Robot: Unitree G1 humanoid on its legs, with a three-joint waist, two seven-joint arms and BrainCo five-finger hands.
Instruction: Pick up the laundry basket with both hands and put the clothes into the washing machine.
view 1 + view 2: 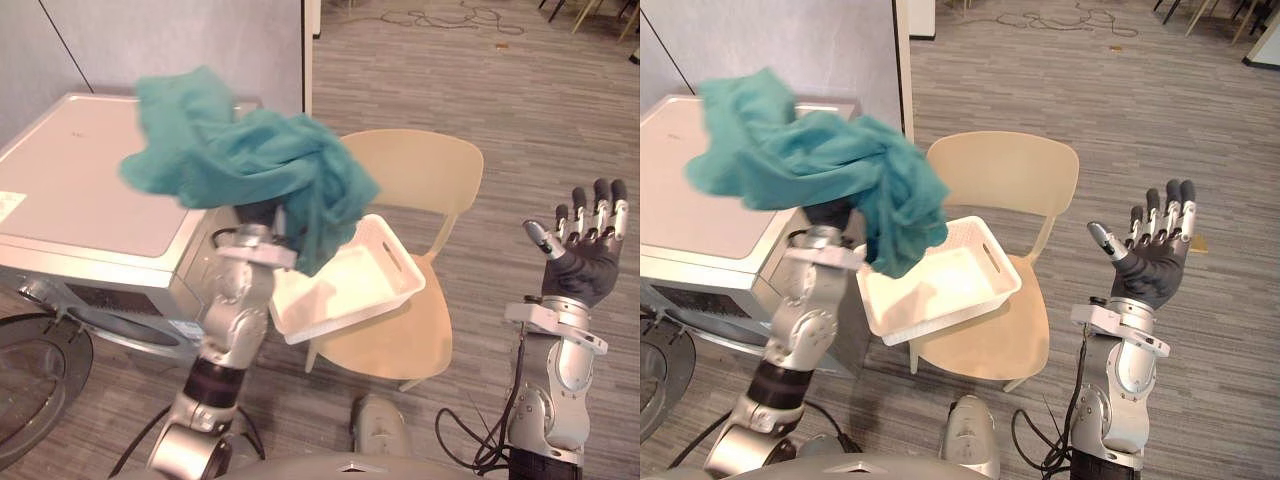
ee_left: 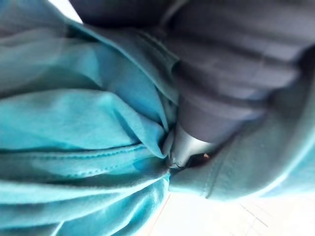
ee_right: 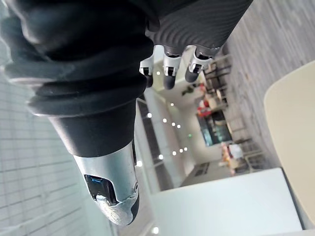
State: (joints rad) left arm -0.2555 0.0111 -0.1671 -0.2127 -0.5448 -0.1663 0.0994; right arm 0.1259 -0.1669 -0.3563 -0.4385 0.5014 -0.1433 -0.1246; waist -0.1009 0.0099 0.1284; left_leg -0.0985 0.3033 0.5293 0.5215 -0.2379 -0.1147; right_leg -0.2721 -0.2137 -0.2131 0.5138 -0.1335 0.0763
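Note:
A bunched teal cloth (image 1: pixel 250 160) hangs in the air over the right side of the washing machine (image 1: pixel 80 190) and the left end of the white laundry basket (image 1: pixel 400 262). My left hand (image 1: pixel 258 213) is raised beneath it and mostly buried in the fabric. In the left wrist view a silver finger (image 2: pixel 189 145) is pinched into the teal folds (image 2: pixel 88 123). The basket sits tilted on a beige chair (image 1: pixel 420 170), its inside looking bare. Far to the right, my right hand (image 1: pixel 585 240) is held up with its palm open and fingers straight, holding nothing.
The washing machine's round door (image 1: pixel 30 370) stands open at the lower left, near the floor. A grey wall panel (image 1: pixel 200 40) rises behind the machine. Loose cables (image 1: pixel 440 17) lie on the wood floor far behind the chair.

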